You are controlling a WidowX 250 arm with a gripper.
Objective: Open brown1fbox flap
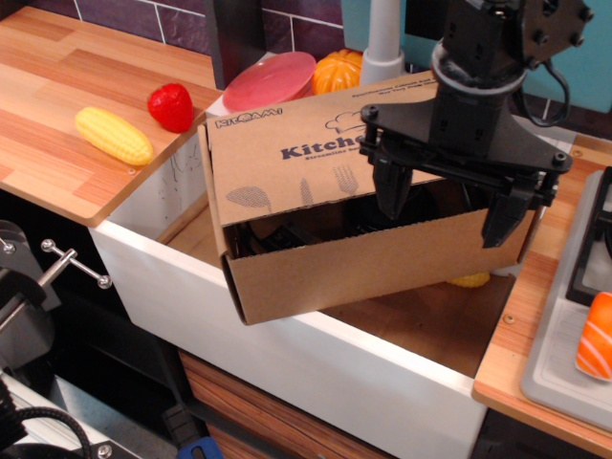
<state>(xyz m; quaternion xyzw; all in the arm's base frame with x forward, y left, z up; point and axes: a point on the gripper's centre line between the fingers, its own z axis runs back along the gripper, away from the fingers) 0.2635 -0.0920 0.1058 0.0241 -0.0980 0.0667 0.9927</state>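
The brown cardboard box [363,268] sits in the white sink [287,354]. Its printed flap [296,158] with dark blue "Kitchen" lettering and utensil icons stands raised, tilted back over the box's dark opening. My black gripper [448,206] hangs over the right part of the box, in front of the flap. Its two fingers point down and stand wide apart, holding nothing. The gripper hides the right end of the lettering.
A yellow toy corn [115,135] and a red strawberry [171,106] lie on the wooden counter at left. A pink plate [271,80] and an orange pumpkin [339,69] sit behind the box. A grey tray [574,344] with an orange salmon piece [596,349] is at right.
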